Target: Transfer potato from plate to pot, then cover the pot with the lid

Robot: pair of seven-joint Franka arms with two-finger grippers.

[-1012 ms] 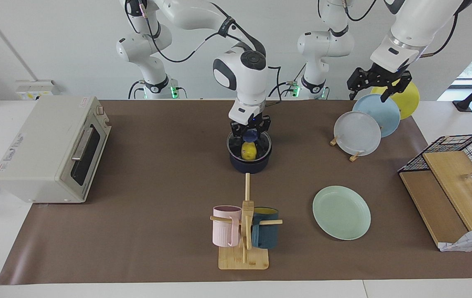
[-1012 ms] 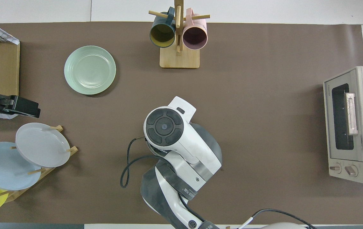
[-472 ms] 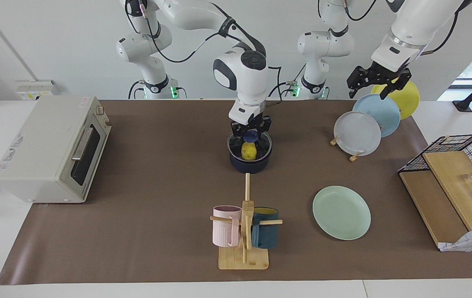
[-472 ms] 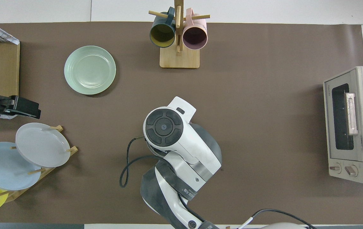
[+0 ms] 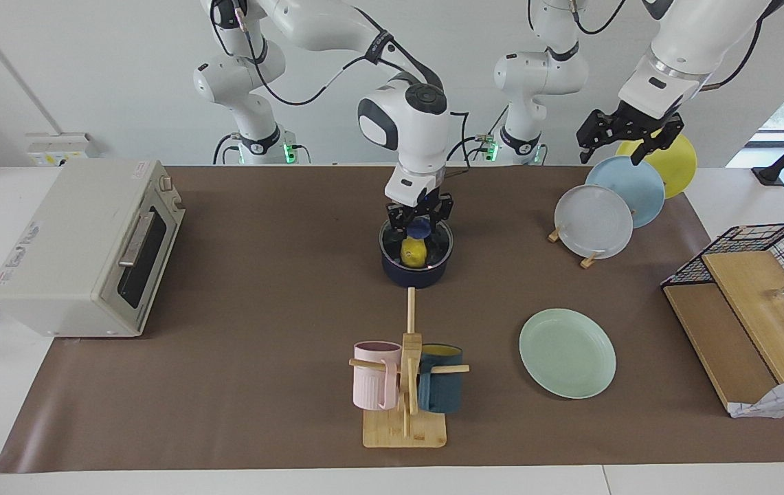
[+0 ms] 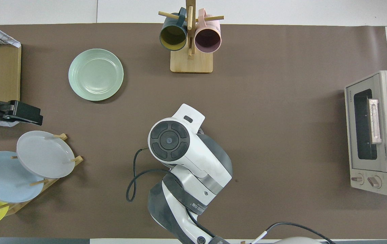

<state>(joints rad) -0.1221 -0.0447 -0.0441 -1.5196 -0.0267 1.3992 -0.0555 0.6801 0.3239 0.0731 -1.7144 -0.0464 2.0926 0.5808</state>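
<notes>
While capped by lid (image 5: 416, 236), potato (image 5: 413, 253) inside pot (image 5: 416, 273).

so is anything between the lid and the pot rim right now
Nothing visible. The right tool holds the lid by its knob directly over the pot; only the potato sits inside, below the rim.

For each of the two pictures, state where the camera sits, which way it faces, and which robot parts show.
Facing view: high across the table, looking at both arms; right gripper shut on the clear glass lid's knob over the navy pot.
Overhead view: above the robots, looking down; right arm hides the pot.
Shared: mint-green round plate.
</notes>
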